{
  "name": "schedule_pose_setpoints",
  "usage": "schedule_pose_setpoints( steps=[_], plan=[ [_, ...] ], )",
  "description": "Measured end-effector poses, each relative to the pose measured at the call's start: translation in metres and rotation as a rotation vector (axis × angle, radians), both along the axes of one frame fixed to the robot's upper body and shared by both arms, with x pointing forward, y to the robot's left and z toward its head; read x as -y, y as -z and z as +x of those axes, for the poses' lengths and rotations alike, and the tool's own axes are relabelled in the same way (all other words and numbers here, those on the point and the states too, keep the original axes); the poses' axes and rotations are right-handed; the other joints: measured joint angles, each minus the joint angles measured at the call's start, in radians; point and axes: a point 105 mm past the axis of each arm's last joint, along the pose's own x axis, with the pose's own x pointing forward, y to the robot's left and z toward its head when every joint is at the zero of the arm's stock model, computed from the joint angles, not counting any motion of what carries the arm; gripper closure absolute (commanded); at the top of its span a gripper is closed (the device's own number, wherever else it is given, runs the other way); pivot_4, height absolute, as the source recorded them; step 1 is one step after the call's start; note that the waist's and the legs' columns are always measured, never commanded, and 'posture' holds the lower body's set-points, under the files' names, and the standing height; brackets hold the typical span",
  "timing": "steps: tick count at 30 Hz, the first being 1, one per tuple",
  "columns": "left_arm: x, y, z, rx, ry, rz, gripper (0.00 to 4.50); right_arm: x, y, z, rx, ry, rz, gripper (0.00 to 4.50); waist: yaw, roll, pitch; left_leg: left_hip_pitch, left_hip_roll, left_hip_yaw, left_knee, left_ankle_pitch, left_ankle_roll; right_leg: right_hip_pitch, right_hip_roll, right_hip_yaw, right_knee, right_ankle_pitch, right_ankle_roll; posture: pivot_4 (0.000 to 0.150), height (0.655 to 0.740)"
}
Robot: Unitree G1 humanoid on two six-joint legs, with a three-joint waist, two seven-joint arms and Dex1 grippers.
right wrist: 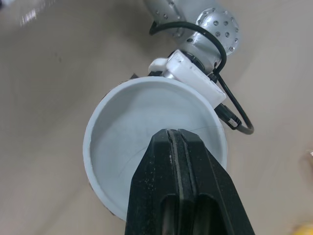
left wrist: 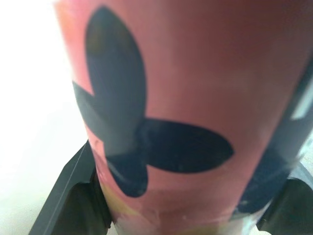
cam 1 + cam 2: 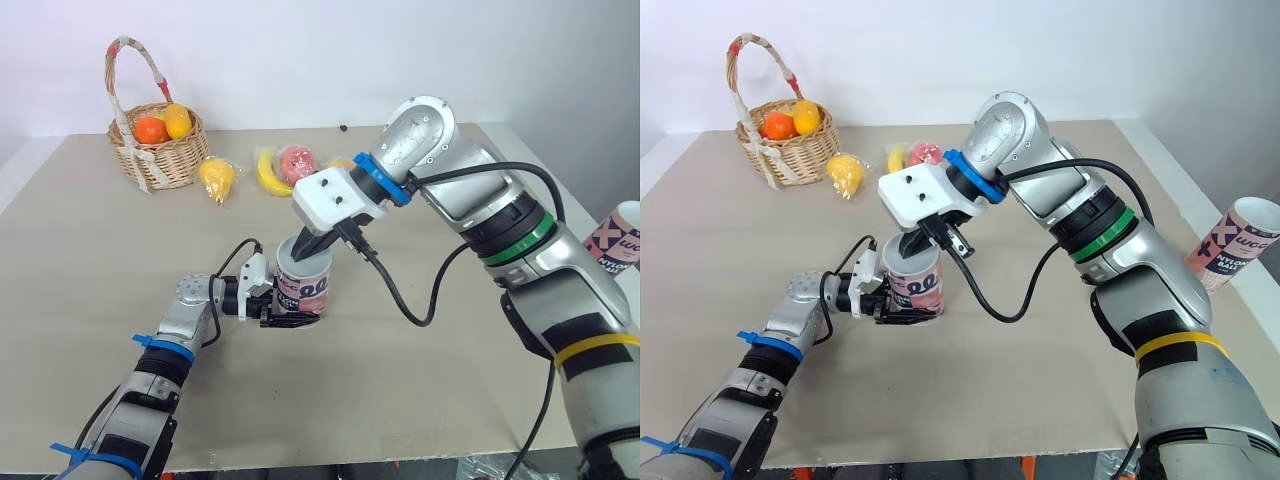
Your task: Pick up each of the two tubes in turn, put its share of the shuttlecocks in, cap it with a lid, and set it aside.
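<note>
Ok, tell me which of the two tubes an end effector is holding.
The upright tube at mid-table: the left end effector clamps it. The other tube, at the far right, is ungripped.

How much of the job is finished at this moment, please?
Nearly all looks finished: both tubes have lids on. In hand: the left gripper clamps the pink tube upright on the table, and the right gripper, fingers shut, is pressing on the lid over its mouth; the lid hides the inside. Left: to finish pressing this lid and set this tube aside.
</note>
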Motion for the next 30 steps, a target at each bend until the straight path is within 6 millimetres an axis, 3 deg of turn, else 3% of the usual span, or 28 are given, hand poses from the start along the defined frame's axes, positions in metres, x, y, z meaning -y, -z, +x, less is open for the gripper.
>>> schedule_pose_setpoints(
  steps=[7, 11, 15, 19, 24, 27, 30],
  plan=[
    [-0.002, 0.004, 0.002, -0.018, -0.024, 0.003, 1.51, -0.006, 0.004, 0.004, 0.013, 0.003, -0.002, 4.36, -0.003, 0.000, -0.010, 0.007, 0.001, 0.000, -0.001, 0.000, 0.000, 0.004, 0.000, 0.000, 0.000, 0.000, 0.000, 0.150, 0.7298],
    [-0.001, 0.002, 0.001, -0.005, -0.011, -0.003, 1.51, -0.001, -0.003, 0.000, -0.149, 0.043, 0.101, 4.36, -0.002, 0.001, -0.008, 0.002, 0.001, 0.000, -0.001, 0.000, 0.000, 0.001, 0.000, 0.000, 0.000, 0.000, -0.001, 0.150, 0.7298],
    [0.001, -0.001, -0.003, 0.002, 0.015, -0.014, 1.51, 0.028, -0.042, 0.003, -0.165, 0.120, 0.262, 4.36, 0.003, 0.001, -0.006, -0.007, 0.000, -0.001, -0.001, 0.000, 0.000, -0.006, 0.000, 0.000, 0.000, 0.001, 0.004, 0.150, 0.7298],
    [0.000, -0.002, -0.005, 0.002, 0.025, -0.020, 1.51, 0.055, -0.059, -0.006, -0.161, 0.168, 0.377, 4.36, 0.004, 0.000, -0.006, -0.008, 0.000, -0.003, -0.002, -0.002, -0.001, -0.006, 0.000, -0.001, -0.001, -0.003, 0.004, 0.150, 0.7298],
    [-0.003, -0.003, -0.007, 0.004, 0.025, -0.020, 1.51, 0.088, -0.036, -0.011, -0.256, 0.347, 0.526, 4.36, 0.001, 0.002, -0.004, -0.009, 0.000, -0.004, -0.003, -0.003, -0.001, -0.007, 0.001, -0.001, 0.000, -0.003, 0.004, 0.150, 0.7298],
    [-0.008, -0.004, -0.008, 0.010, 0.027, -0.005, 1.51, 0.102, -0.007, -0.017, -0.308, 0.494, 0.609, 4.36, 0.000, 0.003, -0.003, -0.009, 0.000, -0.004, -0.003, -0.003, -0.001, -0.007, 0.002, -0.001, 0.000, -0.003, 0.004, 0.150, 0.7298],
    [-0.013, -0.004, -0.008, -0.008, 0.025, 0.017, 0.49, 0.109, 0.020, -0.020, -0.321, 0.618, 0.647, 4.50, -0.001, 0.003, -0.003, -0.009, 0.000, -0.004, -0.003, -0.003, -0.001, -0.007, 0.002, -0.001, 0.000, -0.003, 0.004, 0.150, 0.7298]
  ],
)
